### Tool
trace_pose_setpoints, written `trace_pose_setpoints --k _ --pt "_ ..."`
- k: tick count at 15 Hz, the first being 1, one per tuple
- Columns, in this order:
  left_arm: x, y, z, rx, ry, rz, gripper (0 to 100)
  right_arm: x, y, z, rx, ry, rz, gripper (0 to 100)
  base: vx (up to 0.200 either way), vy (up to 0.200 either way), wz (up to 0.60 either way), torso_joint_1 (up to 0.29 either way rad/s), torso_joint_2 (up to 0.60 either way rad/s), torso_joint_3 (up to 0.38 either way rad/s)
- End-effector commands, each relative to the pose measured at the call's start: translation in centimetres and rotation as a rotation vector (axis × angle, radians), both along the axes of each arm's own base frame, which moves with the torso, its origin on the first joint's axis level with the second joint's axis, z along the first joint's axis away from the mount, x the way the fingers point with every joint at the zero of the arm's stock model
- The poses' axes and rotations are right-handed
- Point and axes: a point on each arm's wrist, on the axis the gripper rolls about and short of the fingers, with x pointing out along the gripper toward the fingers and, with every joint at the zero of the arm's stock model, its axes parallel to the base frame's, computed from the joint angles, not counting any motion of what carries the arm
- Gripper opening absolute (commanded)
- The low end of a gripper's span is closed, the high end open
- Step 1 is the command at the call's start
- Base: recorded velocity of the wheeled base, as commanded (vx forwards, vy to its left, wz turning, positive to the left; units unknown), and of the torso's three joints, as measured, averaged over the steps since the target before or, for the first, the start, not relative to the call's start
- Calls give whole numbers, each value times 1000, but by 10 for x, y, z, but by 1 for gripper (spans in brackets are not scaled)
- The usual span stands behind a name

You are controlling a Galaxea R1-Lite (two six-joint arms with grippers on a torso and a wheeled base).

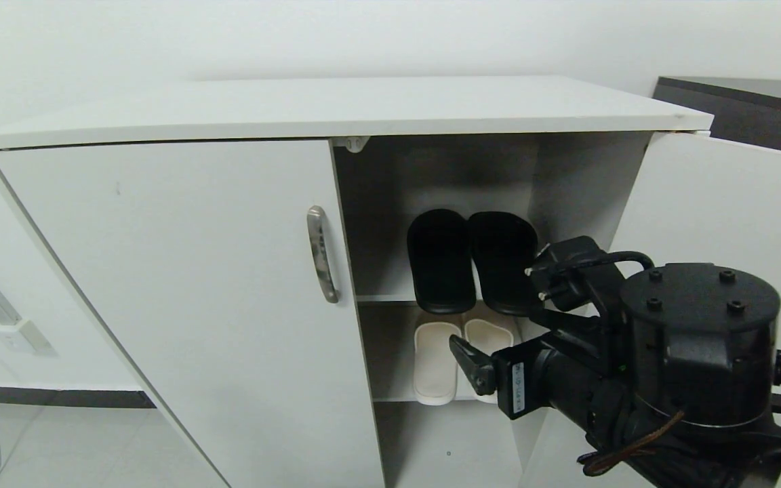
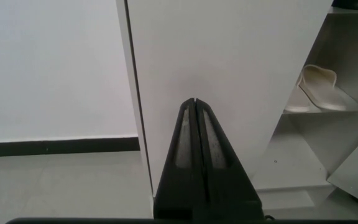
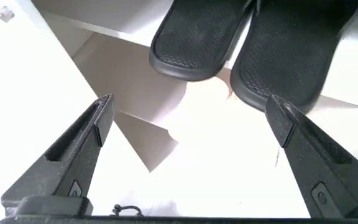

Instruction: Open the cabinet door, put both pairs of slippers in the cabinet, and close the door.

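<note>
White cabinet (image 1: 363,102) mid-frame holds black slippers (image 1: 472,261) shelved above white slippers (image 1: 462,352); right gripper (image 3: 190,102) spread, left gripper (image 2: 194,102) pinched together.

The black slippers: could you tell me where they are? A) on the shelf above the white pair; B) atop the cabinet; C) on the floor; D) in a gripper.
A: the black slippers sit on the shelf above the white slippers.
</note>
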Motion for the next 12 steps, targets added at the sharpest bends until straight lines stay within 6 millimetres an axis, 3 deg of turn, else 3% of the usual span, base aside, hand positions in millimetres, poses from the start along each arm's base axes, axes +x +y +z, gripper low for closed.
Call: trace_pose_setpoints --k 1,12 --pt "0 0 0 1 2 0 0 -3 -2 -3 -10 6 5 0 0 0 0 0 0 0" --pt "0 0 0 1 2 0 0 -3 -3 -14 -34 26 26 0 0 0 0 0 0 0"
